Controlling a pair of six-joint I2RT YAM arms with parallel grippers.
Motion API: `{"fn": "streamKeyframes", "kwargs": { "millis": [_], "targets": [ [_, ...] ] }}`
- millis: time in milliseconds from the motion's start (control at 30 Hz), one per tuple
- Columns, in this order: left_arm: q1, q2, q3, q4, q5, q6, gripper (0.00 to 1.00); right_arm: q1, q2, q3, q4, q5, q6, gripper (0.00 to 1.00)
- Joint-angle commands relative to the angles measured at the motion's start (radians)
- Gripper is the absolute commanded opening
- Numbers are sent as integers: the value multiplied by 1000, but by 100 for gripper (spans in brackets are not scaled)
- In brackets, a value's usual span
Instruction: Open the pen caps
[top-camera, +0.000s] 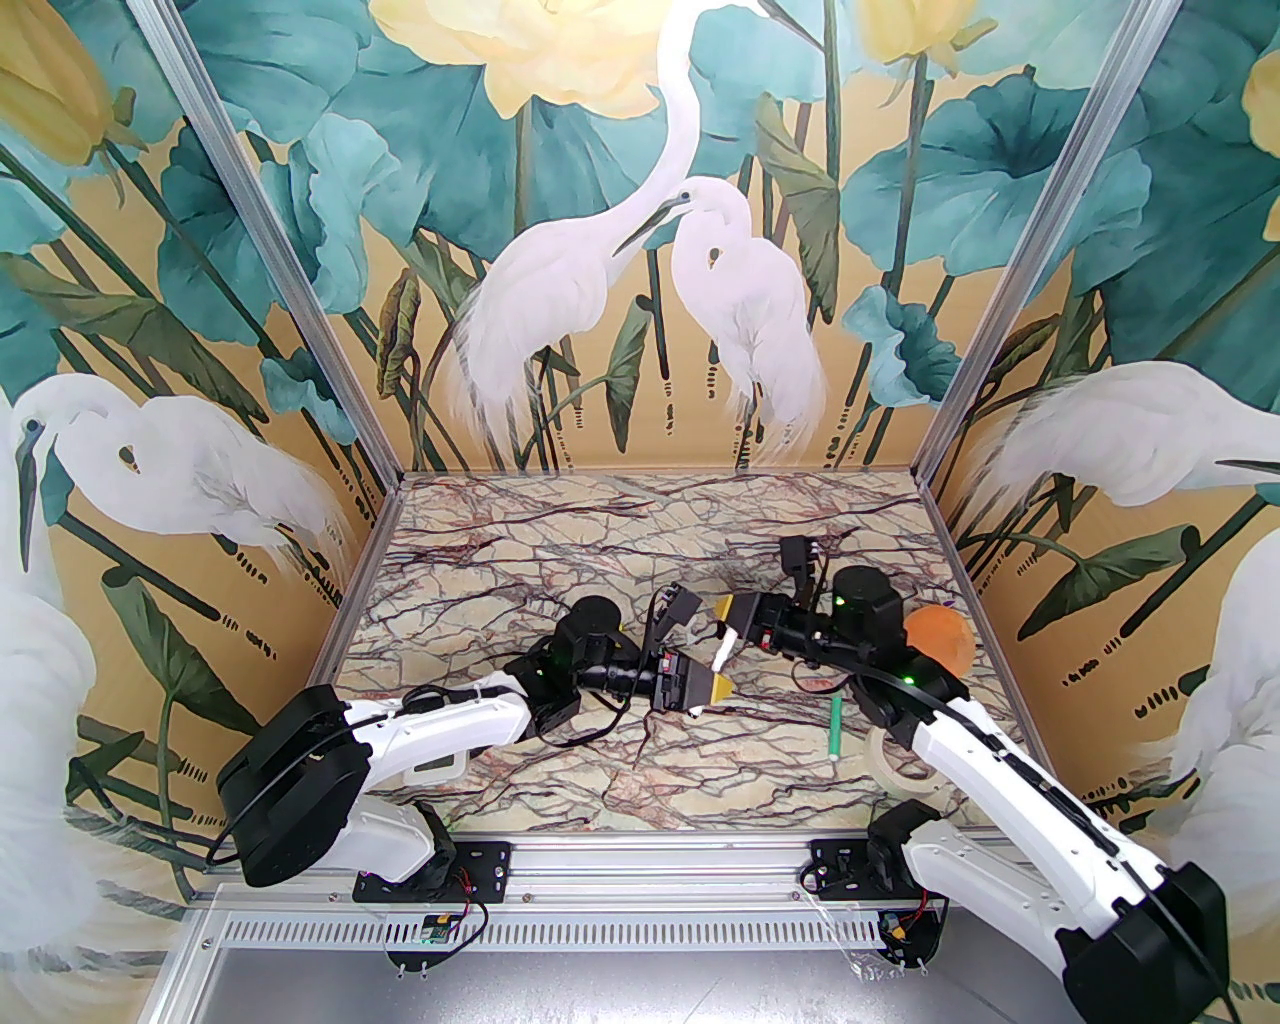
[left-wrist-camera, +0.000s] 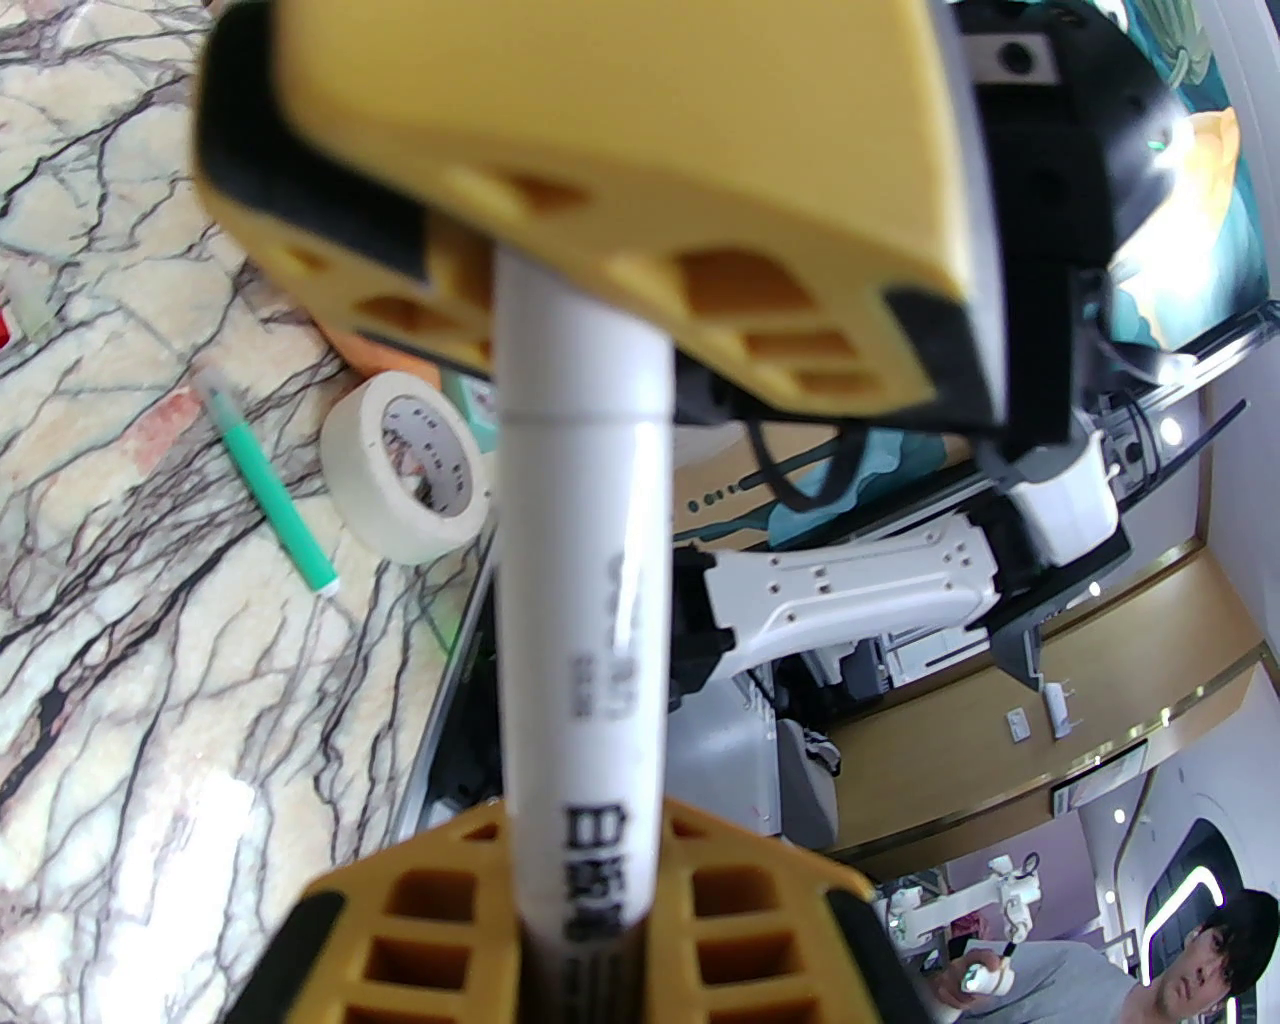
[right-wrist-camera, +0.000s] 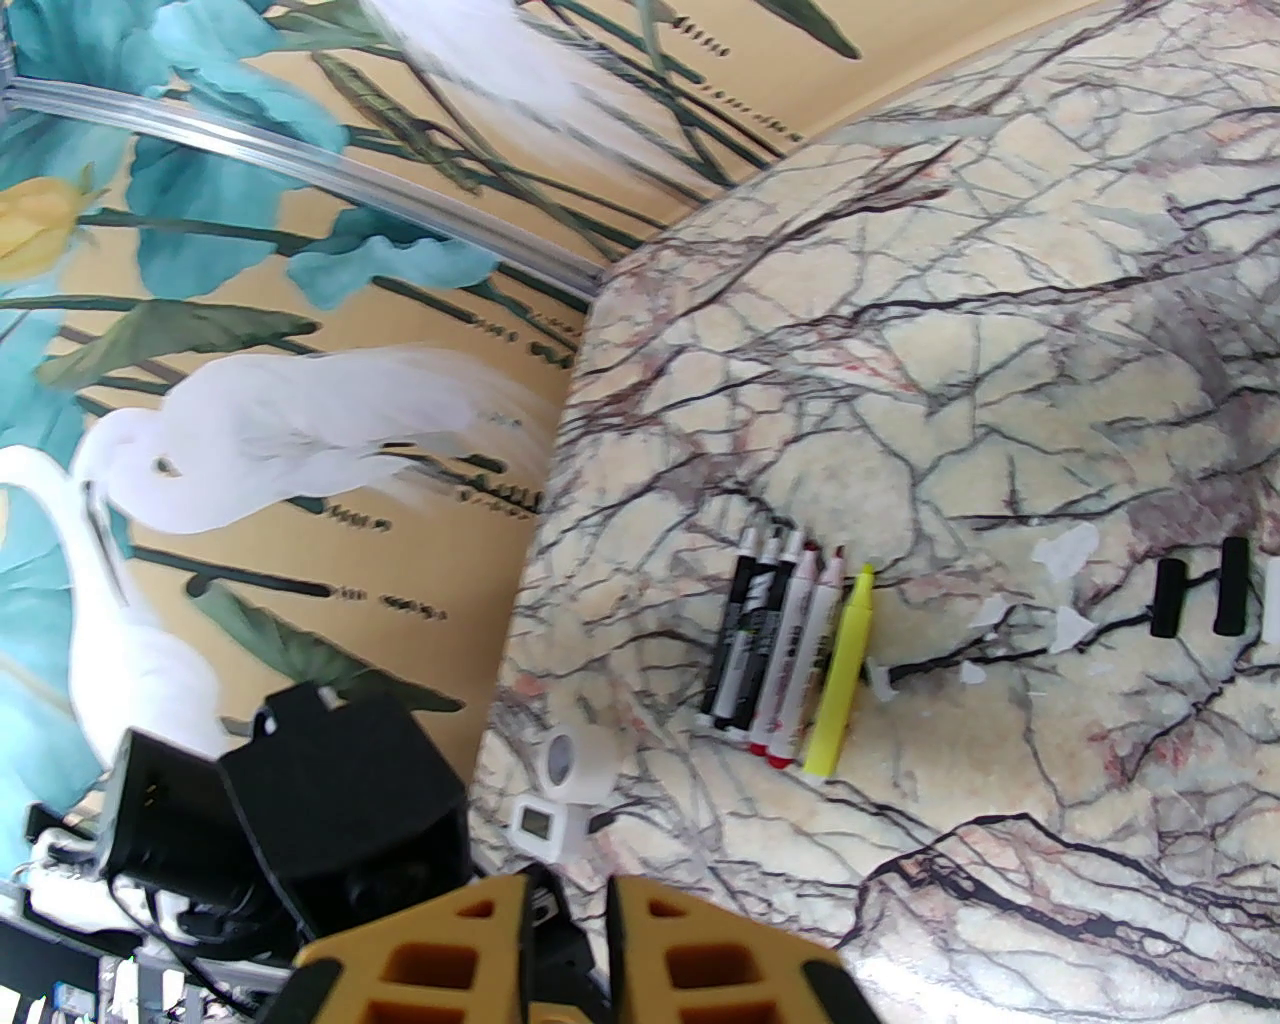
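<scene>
White slim plastic marker (top-camera: 721, 652) hung between both claws, over the marble counter (top-camera: 560, 540): left claw (top-camera: 716, 688) clamped its barrel, right claw (top-camera: 737, 610) its short whitish cap (left-wrist-camera: 585, 350). Pulling crookedly could make the cap slip.

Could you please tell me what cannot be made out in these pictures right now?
Left wrist view: far end of the cap, buried in the right end effector.
Left wrist view: print on the white marker, blurred.
Top view: orange object, half hidden behind the right arm.
Right wrist view: lettering on the laid-out markers, too small.
</scene>
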Motion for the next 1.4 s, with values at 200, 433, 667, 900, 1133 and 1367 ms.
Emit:
{"fn": "streamKeyframes", "kwargs": {
  "millis": [200,433,667,900,1133,1367],
  "targets": [
    [-36,0,26,-199,106,92,4,-132,-11,2,163,70,-3,9],
    [-48,1,33,-227,99,99,3,-151,-19,-9,174,140,-24,8],
    [-90,14,101,-417,-1,200,1,-184,-15,8,86,267,-4,7],
    [-117,26,148,-552,-103,269,0,-230,-3,22,6,315,24,7],
    [-121,-13,136,-530,-165,262,0,-286,26,19,-25,222,-32,10],
    [-115,-120,89,-488,-343,215,3,-313,105,37,-296,244,-289,12]
  ]
}}
